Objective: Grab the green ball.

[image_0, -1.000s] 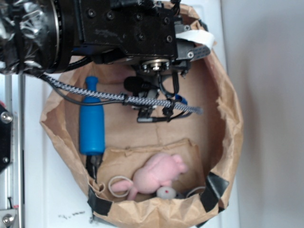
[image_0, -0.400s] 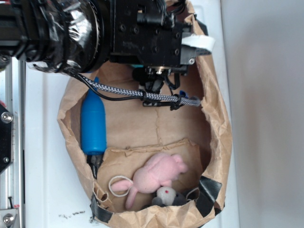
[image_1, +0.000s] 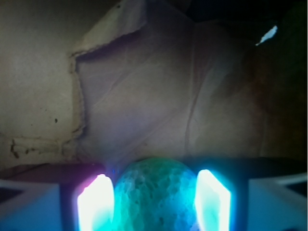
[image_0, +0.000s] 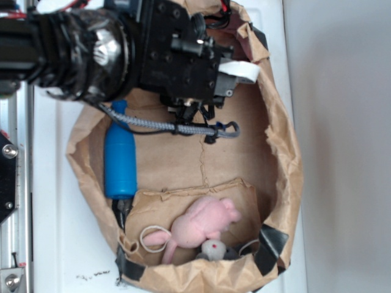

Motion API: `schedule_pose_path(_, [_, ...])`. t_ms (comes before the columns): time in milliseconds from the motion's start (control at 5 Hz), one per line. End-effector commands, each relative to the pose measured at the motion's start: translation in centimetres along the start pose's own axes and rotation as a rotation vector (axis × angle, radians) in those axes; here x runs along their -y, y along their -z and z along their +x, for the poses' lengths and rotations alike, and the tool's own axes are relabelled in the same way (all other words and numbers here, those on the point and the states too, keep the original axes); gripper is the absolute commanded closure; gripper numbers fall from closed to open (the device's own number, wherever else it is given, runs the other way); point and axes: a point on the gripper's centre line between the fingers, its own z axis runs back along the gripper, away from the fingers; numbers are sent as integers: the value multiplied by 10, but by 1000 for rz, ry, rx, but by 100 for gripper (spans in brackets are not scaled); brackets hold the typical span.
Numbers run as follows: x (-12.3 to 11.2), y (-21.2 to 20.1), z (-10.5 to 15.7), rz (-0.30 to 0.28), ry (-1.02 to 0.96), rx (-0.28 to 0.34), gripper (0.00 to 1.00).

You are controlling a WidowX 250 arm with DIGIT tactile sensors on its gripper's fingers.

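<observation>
Sitting on a white tabletop (image_0: 61, 244), a crumpled brown paper bag (image_0: 287, 165) fills the exterior view, black tape at its 6 o'clock rim. No readable writing. Inside lie a blue bottle (image_0: 120, 162) at 9 o'clock and a pink plush toy (image_0: 204, 223) at 6 o'clock. In the wrist view, the gripper (image_1: 154, 202) clasps the green ball (image_1: 156, 195) between glowing fingers (image_1: 95, 204), at 6 o'clock.

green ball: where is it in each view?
Exterior: green ball not visible, hidden under the arm at the top of the brown paper bag.
Wrist: green ball bottom centre, between the lit jaws of the gripper.
Shared landmark: the bag's brown paper.
</observation>
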Motion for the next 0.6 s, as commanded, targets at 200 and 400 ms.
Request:
schedule_pose_path(200, [-17,-92,18,-132,-69,149,100])
schedule_pose_path(400, [-22,-132,22,-255,-49,187,100])
